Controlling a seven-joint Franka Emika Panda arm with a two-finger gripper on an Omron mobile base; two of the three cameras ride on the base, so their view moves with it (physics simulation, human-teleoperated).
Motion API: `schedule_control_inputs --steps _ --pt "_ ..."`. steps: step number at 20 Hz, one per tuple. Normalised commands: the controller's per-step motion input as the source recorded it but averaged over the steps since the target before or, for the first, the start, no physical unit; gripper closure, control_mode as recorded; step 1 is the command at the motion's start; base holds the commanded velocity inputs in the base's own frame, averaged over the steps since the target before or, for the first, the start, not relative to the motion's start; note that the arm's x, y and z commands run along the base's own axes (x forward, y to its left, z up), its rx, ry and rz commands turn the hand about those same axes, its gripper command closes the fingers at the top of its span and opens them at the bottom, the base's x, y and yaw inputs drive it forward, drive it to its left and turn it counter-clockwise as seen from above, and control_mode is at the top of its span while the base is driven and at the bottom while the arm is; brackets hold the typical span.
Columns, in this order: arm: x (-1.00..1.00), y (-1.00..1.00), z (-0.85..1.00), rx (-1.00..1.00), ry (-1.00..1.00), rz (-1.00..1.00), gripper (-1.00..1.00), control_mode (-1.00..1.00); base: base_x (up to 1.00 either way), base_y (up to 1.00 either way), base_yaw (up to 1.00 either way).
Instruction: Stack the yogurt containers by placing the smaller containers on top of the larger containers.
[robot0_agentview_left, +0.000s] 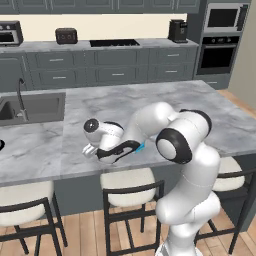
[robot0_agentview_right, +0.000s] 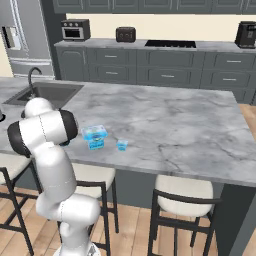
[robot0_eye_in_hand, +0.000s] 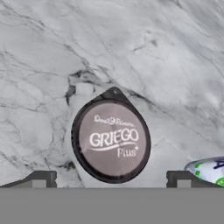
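Two dark fingertips stand spread wide at the bottom of the hand view, the gripper (robot0_eye_in_hand: 111, 179) pinching nothing. Just ahead of them, between their lines, the dark round yogurt cup (robot0_eye_in_hand: 110, 140) sits on the marble counter (robot0_eye_in_hand: 166, 57); its brownish lid reads "GRIEGO Plus" under a smaller line, perhaps "Dos Pinos". Beside the right fingertip, a white and green corner of the boxy yogurt pack (robot0_eye_in_hand: 210, 169) pokes in. Beyond the pack, out of the hand view, stands the tiny light-blue cup (robot0_agentview_right: 122, 145).
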Motion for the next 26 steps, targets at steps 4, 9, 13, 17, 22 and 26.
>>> schedule_control_inputs --steps 4,9,13,17,22,26 --pt "0.11 0.00 -0.14 0.00 0.00 0.00 -1.00 -1.00 0.00 0.00 0.00" --pt "0.05 0.00 -0.16 0.00 0.00 0.00 -1.00 -1.00 0.00 0.00 0.00" --pt "0.05 0.00 -0.14 0.00 0.00 0.00 -1.00 -1.00 0.00 0.00 0.00" --pt "0.09 0.00 -0.12 0.00 0.00 0.00 -1.00 -1.00 0.00 0.00 0.00" --pt "0.18 0.00 -0.08 0.00 -0.01 0.00 -1.00 -1.00 0.00 0.00 0.00" --pt "0.17 0.04 -0.02 0.00 -0.01 -0.02 -1.00 -1.00 0.00 0.00 0.00"
